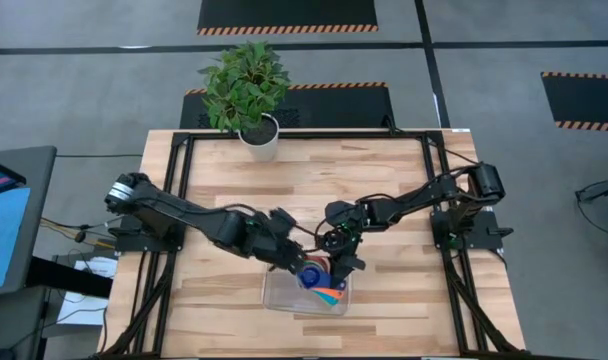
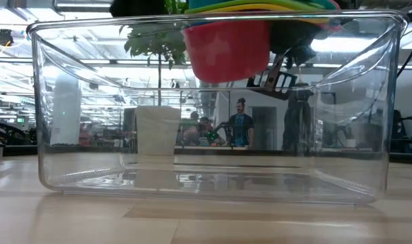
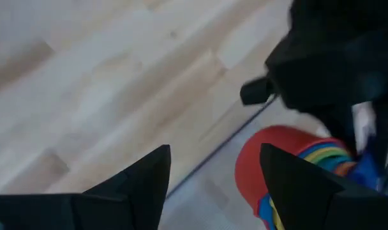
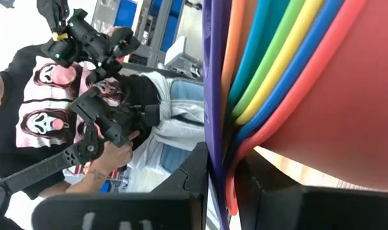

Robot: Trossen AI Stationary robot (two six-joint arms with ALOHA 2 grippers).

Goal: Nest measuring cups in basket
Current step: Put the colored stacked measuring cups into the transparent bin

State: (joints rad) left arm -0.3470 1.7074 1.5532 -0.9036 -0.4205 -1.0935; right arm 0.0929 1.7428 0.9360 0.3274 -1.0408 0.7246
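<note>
The measuring cups (image 1: 319, 280) are nested into one stack, red outermost, and hang over the clear basket (image 1: 282, 298) near the table's front edge. In the low view the red cup's bottom (image 2: 226, 47) sits below the basket's rim, well above the basket's floor (image 2: 192, 179). My right gripper (image 1: 342, 262) is shut on the stack's handles. My left gripper (image 3: 216, 185) stands open just left of the stack, by the basket's far left rim. The red cup (image 3: 264, 166) lies beyond its right finger, and nothing is between the fingers. My right gripper pinches the fanned, stacked handles (image 4: 221, 153) between its two fingers (image 4: 197, 169). It comes at them nearly level from the table's far right. The stack is lifted clear, bowls upright, with the red cup's bottom inside the basket's opening and off its floor.
A plant in a white pot (image 1: 256, 130) stands at the table's far edge. Black frame rails (image 1: 184, 190) run along both sides. A person holding control handles (image 4: 41, 115) shows beyond the table, and more people stand far back in the room (image 2: 240, 122).
</note>
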